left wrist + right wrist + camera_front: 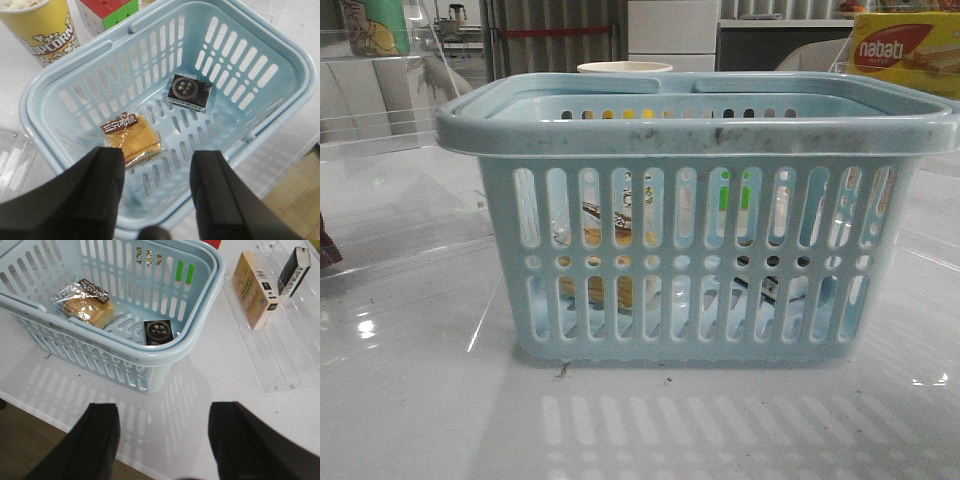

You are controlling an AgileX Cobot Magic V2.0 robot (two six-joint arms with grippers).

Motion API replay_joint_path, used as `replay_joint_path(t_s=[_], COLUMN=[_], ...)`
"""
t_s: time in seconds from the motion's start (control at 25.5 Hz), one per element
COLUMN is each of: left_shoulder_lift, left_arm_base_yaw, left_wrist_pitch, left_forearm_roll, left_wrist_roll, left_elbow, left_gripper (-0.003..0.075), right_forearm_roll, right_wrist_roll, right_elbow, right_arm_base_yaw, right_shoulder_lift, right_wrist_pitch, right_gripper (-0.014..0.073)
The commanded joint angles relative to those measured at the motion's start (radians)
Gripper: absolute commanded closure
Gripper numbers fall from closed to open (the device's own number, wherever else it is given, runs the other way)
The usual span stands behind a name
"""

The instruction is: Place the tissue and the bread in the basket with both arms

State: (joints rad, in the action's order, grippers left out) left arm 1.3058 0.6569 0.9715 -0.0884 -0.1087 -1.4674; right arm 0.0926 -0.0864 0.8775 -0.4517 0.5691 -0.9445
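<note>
The light-blue basket stands in the middle of the table. In the left wrist view the bread, golden-brown in a clear packet with a dark label strip, lies on the floor of the basket. The tissue, a small low pack with a dark patterned top and whitish edges, lies beside the bread and apart from it. Both show in the right wrist view too: the bread and the tissue inside the basket. My left gripper is open and empty above the basket's near rim. My right gripper is open and empty over bare table beside the basket.
A yellow popcorn cup and a colour cube stand behind the basket. A clear acrylic rack holds a beige box and a dark box. A nabati box sits far right. The table edge and wood floor are near.
</note>
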Motion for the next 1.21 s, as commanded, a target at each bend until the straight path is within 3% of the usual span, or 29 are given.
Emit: replay_joint_path(t_s=[0.0,0.43,0.67,1.17], left_shoulder_lift=[-0.149,-0.603,-0.753,-0.808], left_arm_base_yaw=[0.006,0.006,0.006,0.006], left_wrist_pitch=[-0.035,-0.032,-0.021,-0.033], left_forearm_roll=[0.006,0.059,0.116,0.052], left_wrist_roll=[0.001,0.064,0.09,0.088], left_elbow=[0.05,0.464,0.596,0.722], left_gripper=[0.0337,0.0337,0.0337,0.0337], right_forearm_roll=[0.019,0.019,0.019,0.018], right_wrist_roll=[0.007,0.007,0.007,0.062], right_elbow=[0.026,0.026,0.026,0.026], right_arm_base_yaw=[0.001,0.001,0.001,0.001], right_shoulder_lift=[0.001,0.001,0.001,0.001], right_wrist_pitch=[0.064,0.064,0.064,-0.011], right_gripper=[0.0102,0.0102,0.0102,0.0102])
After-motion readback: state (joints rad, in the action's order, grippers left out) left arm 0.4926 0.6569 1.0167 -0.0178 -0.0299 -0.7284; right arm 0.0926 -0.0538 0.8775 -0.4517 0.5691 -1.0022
